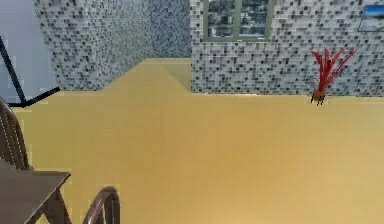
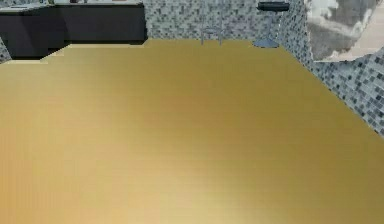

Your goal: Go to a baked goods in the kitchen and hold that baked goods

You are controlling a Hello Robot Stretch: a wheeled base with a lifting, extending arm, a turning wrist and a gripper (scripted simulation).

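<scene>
We see bare tan floor [image 1: 200, 140], grey speckled tile walls [image 1: 260, 65] and a red spiky plant [image 1: 325, 72] by one wall. The jaws' state and the baked goods' place we cannot tell.

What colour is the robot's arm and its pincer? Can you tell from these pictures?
I can't tell their colours or shapes from these pictures. They look out at the room: a yellow floor, grey speckled tile walls, a red spiky plant by the wall, dark cabinets, and a brown wooden chair beside a table.
</scene>
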